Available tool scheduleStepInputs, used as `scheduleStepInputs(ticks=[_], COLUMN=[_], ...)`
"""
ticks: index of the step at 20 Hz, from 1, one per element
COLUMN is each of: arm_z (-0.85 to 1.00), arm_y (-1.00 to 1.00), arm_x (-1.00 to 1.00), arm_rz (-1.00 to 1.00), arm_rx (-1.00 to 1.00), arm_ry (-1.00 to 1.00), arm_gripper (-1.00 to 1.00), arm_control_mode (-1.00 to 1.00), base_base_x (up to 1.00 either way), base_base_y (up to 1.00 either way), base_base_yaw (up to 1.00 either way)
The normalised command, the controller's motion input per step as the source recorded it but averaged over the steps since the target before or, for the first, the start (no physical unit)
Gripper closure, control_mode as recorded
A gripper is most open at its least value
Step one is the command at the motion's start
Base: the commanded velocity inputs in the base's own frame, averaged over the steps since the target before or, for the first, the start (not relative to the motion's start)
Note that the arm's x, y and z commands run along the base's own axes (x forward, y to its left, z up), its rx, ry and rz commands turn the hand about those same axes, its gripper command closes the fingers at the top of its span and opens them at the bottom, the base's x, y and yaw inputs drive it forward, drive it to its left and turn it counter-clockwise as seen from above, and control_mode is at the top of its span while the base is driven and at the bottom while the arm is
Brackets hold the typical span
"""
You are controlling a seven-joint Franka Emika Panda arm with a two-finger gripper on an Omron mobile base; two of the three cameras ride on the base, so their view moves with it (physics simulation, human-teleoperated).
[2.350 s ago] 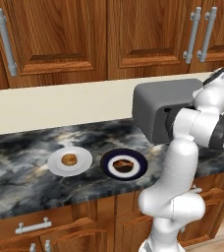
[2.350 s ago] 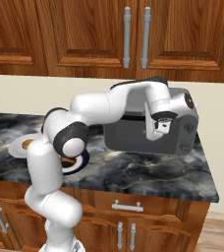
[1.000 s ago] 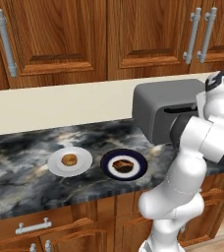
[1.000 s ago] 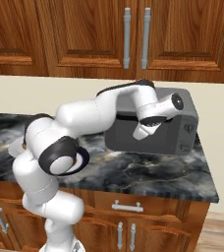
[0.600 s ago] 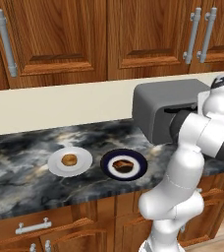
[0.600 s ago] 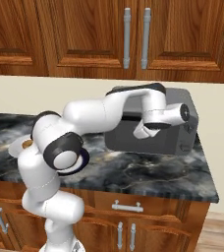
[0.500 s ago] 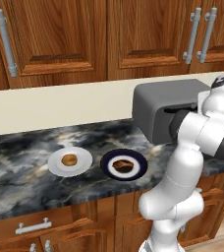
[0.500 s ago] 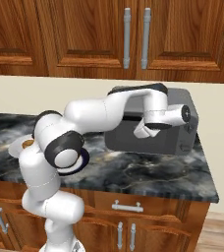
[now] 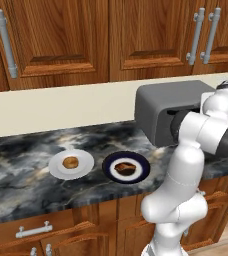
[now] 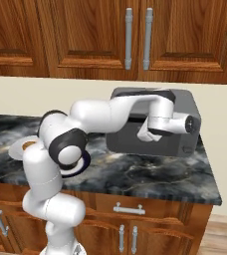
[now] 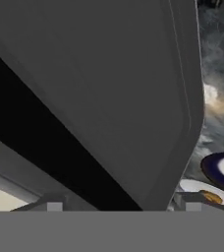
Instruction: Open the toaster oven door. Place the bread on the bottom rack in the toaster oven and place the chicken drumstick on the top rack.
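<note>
The grey toaster oven (image 9: 161, 102) (image 10: 185, 99) stands at the right end of the counter. Its door (image 10: 128, 140) (image 11: 109, 83) is ajar at the top, and a dark gap shows beside the panel in the hand view. Both racks are hidden in that darkness. My gripper (image 10: 148, 133) (image 11: 124, 204) is against the door's front, open, with its tips wide apart on either side of the panel's edge. To the left, the bread (image 9: 70, 162) (image 11: 212, 197) rests on a white plate (image 9: 86, 165). The chicken drumstick (image 9: 125, 168) lies on a dark blue plate (image 9: 141, 172) (image 11: 222, 170).
Wooden wall cabinets (image 9: 61, 40) hang above the dark marble counter (image 9: 16, 170), with drawers and doors below its front edge. My own arm (image 10: 100, 114) reaches across the counter in front of the oven. A bare stretch of counter (image 10: 150, 172) lies before the oven.
My hand has slipped a little lower on the oven's front and the elbow has swung. The jaws narrowed and widened again. The plates and food have not moved.
</note>
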Motion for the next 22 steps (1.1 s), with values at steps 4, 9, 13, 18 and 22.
scheduleStepInputs(ticks=[4, 9, 13, 18, 22], arm_z=[-0.42, -0.9, -0.94, -0.94, -0.94], arm_y=[0.09, 0.28, 0.31, 0.31, 0.33], arm_x=[0.23, 0.03, 0.0, -0.25, -0.38], arm_rz=[0.0, -0.01, -0.04, -0.02, -0.05], arm_rx=[-0.01, -0.14, -0.18, -0.16, -0.13], arm_ry=[-0.05, 0.08, 0.25, 0.22, 0.17], arm_gripper=[-1.0, -1.0, -1.0, -1.0, -1.0], arm_control_mode=[-1.0, -1.0, -1.0, -1.0, -1.0], base_base_x=[0.0, 0.0, 0.0, 0.0, 0.0], base_base_y=[0.0, 0.0, 0.0, 0.0, 0.0], base_base_yaw=[0.0, 0.0, 0.0, 0.0, 0.0])
